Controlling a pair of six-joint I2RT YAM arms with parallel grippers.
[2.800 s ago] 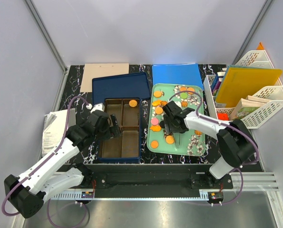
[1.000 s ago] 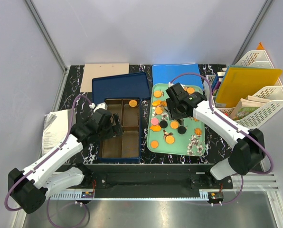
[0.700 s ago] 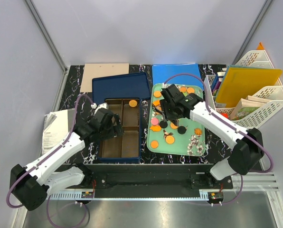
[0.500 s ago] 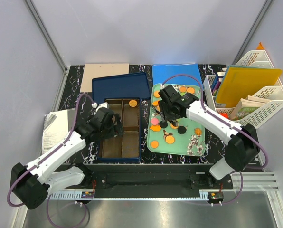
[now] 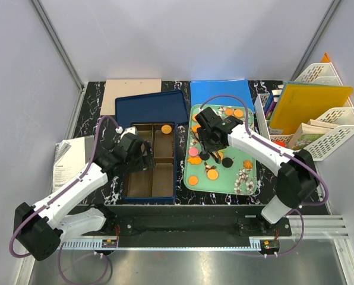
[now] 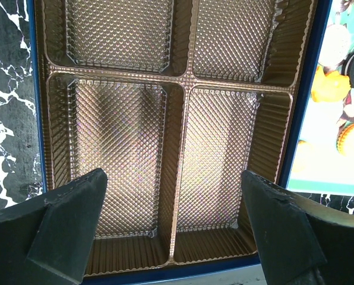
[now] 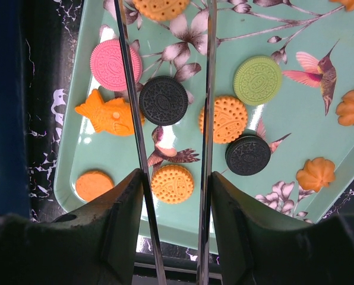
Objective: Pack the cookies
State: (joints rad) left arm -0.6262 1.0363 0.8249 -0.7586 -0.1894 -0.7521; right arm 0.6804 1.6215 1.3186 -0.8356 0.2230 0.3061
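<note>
The left gripper hangs over the brown ribbed plastic insert that sits inside the shallow dark blue box. Its fingers stand as wide apart as they go and hold nothing. The four compartments seen from the left wrist are bare. From above, one round orange cookie lies in the far right compartment.

The right gripper is over the mint-green flower-and-bird tray, just right of the box on the black marbled bench. Its fingers are about half closed on a pair of thin metal tongs, one blade along each finger's inner face. The blades stand apart and run out of the top of the wrist view, so their tips are not seen there.

The rest of the cookies lie loose on the tray. Between or under the blades are a black cookie and a round orange one. A pink one and an orange fish-shaped one lie to the left. A dotted orange one, a green one and a second black one lie to the right. Whether the blades touch any cookie cannot be told.
</note>
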